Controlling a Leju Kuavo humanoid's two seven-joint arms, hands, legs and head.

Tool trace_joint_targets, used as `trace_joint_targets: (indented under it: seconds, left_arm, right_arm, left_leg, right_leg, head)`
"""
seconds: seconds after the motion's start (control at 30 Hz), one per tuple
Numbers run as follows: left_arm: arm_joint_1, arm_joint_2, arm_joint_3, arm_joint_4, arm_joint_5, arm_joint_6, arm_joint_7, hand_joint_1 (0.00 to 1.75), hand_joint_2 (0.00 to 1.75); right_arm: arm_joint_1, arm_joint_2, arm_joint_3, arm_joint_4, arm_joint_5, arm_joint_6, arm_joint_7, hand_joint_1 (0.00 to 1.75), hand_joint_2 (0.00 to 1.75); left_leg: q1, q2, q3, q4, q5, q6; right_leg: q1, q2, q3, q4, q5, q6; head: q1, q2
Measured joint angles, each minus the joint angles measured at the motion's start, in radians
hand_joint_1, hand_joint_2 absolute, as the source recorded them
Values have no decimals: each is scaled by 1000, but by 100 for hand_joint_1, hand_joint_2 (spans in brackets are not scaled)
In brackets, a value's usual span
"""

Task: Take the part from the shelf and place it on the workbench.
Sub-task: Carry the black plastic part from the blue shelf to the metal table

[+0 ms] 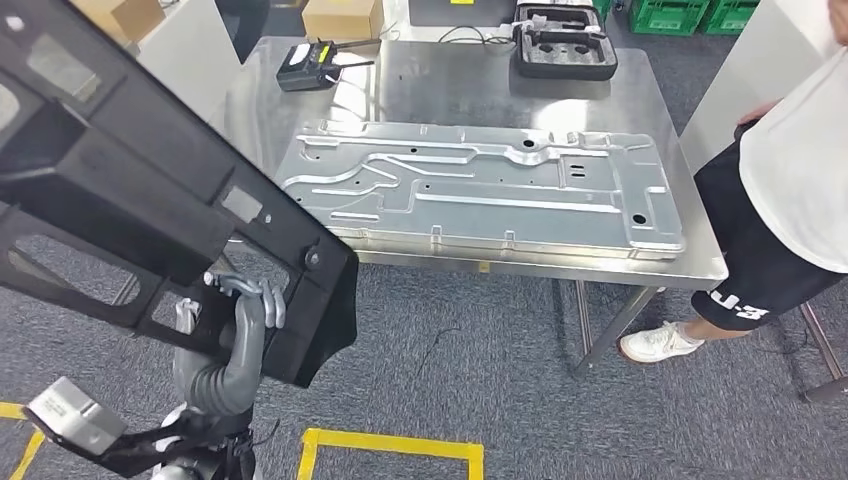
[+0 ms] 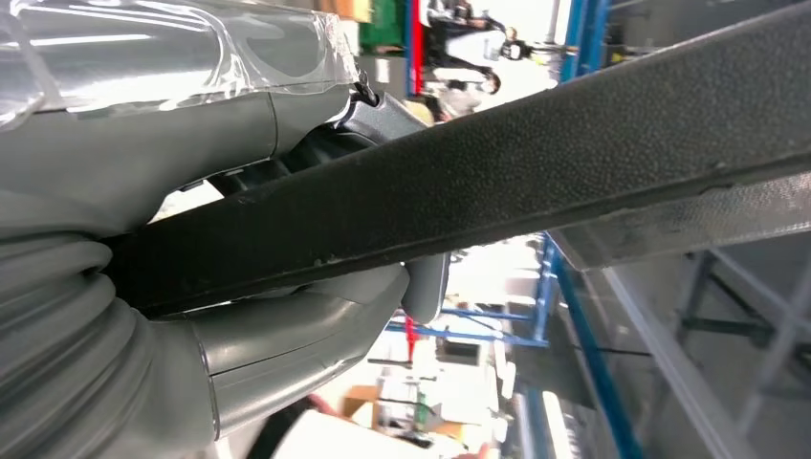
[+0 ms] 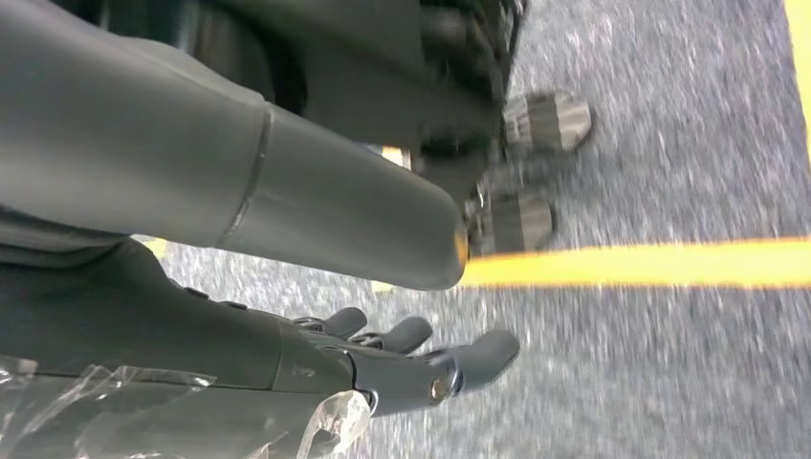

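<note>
The steel desk [image 1: 690,265] carries a large stamped metal panel [image 1: 480,190]. Short of its near left corner, the black part [image 1: 150,200] hangs tilted above the floor, gripped at its lower edge by the left hand [image 1: 245,310]. The right hand [image 3: 383,359] holds nothing, fingers extended.

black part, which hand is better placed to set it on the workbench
Left. The left hand already grips the black part, which hangs just short of the workbench. The right hand hangs over the floor, fingers apart, holding nothing.
</note>
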Motion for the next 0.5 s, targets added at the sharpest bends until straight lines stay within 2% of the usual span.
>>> trace_joint_targets:
  seconds: [0.03,0.07,0.13,0.17,0.2,0.23,0.3,0.33,0.37,0.4,0.5]
  left_arm:
    - [-18,-9,-3,7,1,-7,0,175,175]
    - [-35,-18,-6,16,3,-13,-1,175,175]
    - [-56,-36,-14,39,9,-23,-3,175,175]
    - [-59,-42,-18,50,13,-26,-5,175,175]
    - [-60,-48,-21,58,16,-27,-7,175,175]
    - [-59,-52,-24,64,19,-25,-9,175,175]
    - [-59,-57,-30,72,21,-23,-11,175,175]
    - [-60,-59,-31,75,22,-22,-12,175,175]
    - [-61,-60,-33,78,22,-23,-12,175,175]
    - [-62,-60,-35,81,22,-23,-13,175,175]
    - [-65,-62,-37,90,24,-25,-13,175,175]
  right_arm:
    - [-2,-1,0,0,-4,1,0,0,0]
    - [-1,-3,0,0,-6,2,1,0,0]
    - [-1,-3,0,0,-9,3,10,0,0]
    - [-1,-5,0,0,-8,3,18,0,0]
    - [0,-6,0,0,-6,3,26,0,0]
    - [2,-9,0,0,-4,3,31,0,0]
    - [6,-14,0,0,-2,3,34,0,0]
    - [7,-16,0,0,-2,3,32,0,0]
    - [7,-17,0,0,-2,3,28,0,0]
    - [6,-18,0,0,-1,3,24,0,0]
    - [4,-22,0,0,1,3,11,0,0]
  left_leg:
    - [5,1,13,-14,0,-1]
    - [10,2,26,-24,-3,-4]
    - [13,2,38,-28,-13,-8]
    - [14,2,45,-27,-20,-12]
    - [14,2,52,-27,-27,-16]
    - [16,2,60,-26,-33,-19]
    - [19,1,79,-24,-49,-29]
    - [18,1,85,-21,-58,-36]
    - [17,2,88,-20,-64,-42]
    - [15,3,88,-19,-68,-47]
    - [16,3,84,-9,-82,-59]
  right_leg:
    - [1,-2,-9,24,-11,5]
    - [1,-3,-34,73,-29,10]
    - [-4,-4,-125,211,-67,22]
    - [-8,-4,-165,259,-71,28]
    - [-12,-5,-188,272,-55,33]
    - [-14,-6,-188,241,-18,36]
    - [-16,-9,-141,102,75,40]
    - [-15,-10,-117,41,104,37]
    - [-14,-10,-102,2,117,31]
    - [-11,-9,-97,-11,114,24]
    - [-12,-8,-94,-16,109,2]
  head:
    - [1,0]
    - [3,0]
    - [6,0]
    - [6,0]
    - [7,0]
    - [6,0]
    - [6,0]
    - [6,0]
    - [6,0]
    - [6,1]
    - [4,1]
